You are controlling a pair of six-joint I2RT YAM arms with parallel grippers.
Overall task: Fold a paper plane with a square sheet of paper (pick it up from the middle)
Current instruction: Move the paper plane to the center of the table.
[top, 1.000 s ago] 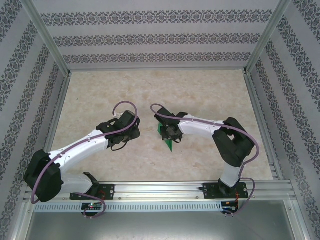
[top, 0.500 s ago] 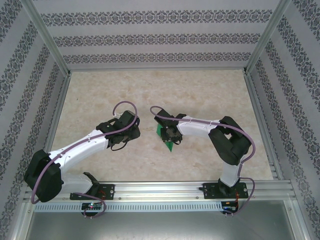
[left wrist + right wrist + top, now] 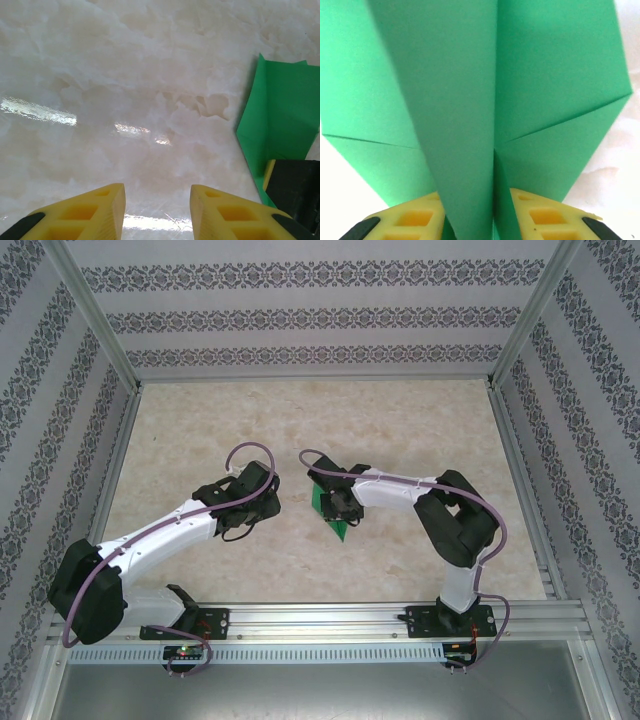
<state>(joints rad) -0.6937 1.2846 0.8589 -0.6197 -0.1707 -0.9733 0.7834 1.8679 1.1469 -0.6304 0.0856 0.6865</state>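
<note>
while its pointed nose shows just below centre in the top frame, the paper plane (image 3: 340, 529) lies on the pale marbled surface (image 3: 420, 420), partly covered by the right end effector (image 3: 338, 505). from the right wrist, its raised central fold runs down between the yellow right fingers (image 3: 415, 219), with creased green wings spreading to either side. whether those fingers pinch the fold or stand just clear of it cannot be told. left of centre in the top frame, the left end effector (image 3: 262, 502) hovers near the plane but apart from it. the yellow left fingers (image 3: 95, 212) are parted over bare surface, nothing between them, with green paper at the wrist view's right edge.
</note>
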